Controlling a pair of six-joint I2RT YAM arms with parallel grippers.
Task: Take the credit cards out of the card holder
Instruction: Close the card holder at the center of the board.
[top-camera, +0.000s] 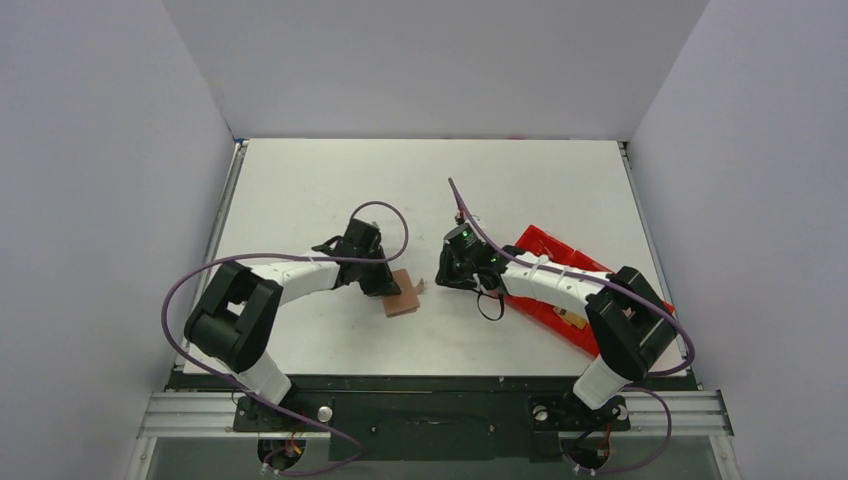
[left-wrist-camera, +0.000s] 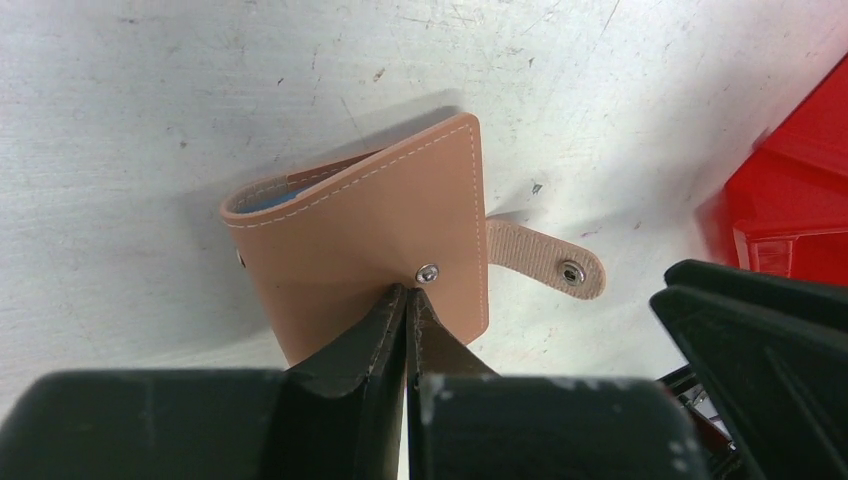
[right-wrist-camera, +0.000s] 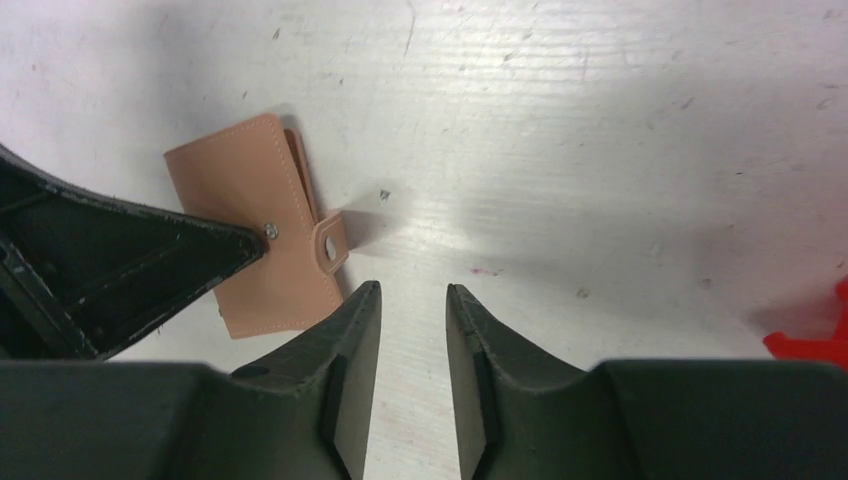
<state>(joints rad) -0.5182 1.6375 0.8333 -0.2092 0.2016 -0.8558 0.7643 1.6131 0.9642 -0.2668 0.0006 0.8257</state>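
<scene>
The brown leather card holder (top-camera: 404, 297) lies on the white table between the two arms. Its cover is slightly lifted, with a sliver of light blue inside (left-wrist-camera: 265, 203). Its strap tab (left-wrist-camera: 545, 260) is unsnapped and sticks up at one side. No cards show. My left gripper (left-wrist-camera: 408, 292) is shut, its tips resting on the cover (left-wrist-camera: 370, 230) beside the snap stud. My right gripper (right-wrist-camera: 412, 290) is open and empty, just right of the holder (right-wrist-camera: 255, 220) and close to the strap tab (right-wrist-camera: 332, 243), low over the table. In the top view the left gripper (top-camera: 385, 283) and right gripper (top-camera: 443, 275) flank the holder.
A long red plastic tray (top-camera: 560, 285) lies under the right arm, right of the holder; its corner shows in the left wrist view (left-wrist-camera: 800, 190) and the right wrist view (right-wrist-camera: 815, 340). White walls enclose the table on three sides.
</scene>
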